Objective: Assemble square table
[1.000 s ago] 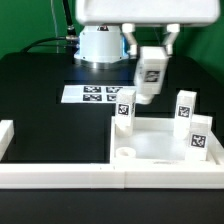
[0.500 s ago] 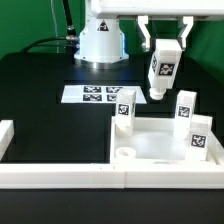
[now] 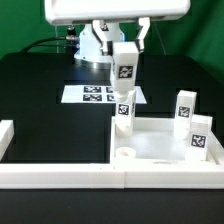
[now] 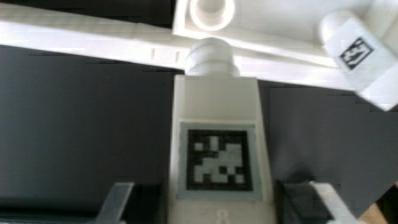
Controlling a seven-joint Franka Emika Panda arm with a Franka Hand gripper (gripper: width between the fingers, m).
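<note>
The white square table top [image 3: 160,147] lies at the exterior view's right front, rim up. Three tagged white legs stand on it: one at the far left corner [image 3: 124,111], two at the right [image 3: 184,105] [image 3: 200,136]. The near left corner socket [image 3: 125,155] is empty. My gripper [image 3: 124,50] is shut on a fourth leg [image 3: 124,66] and holds it upright in the air, in front of the far left leg. In the wrist view this held leg [image 4: 217,140] runs lengthwise between my gripper [image 4: 221,205] fingers, tag showing, its tip towards a round socket [image 4: 210,12].
Long white border bars lie along the front [image 3: 80,177] and at the exterior view's left [image 3: 5,135]. The marker board [image 3: 92,95] lies on the black table behind the top. The robot base [image 3: 95,45] stands at the back.
My gripper has carried the leg a little way towards the exterior view's left. The leg has gone from tilted to upright.
</note>
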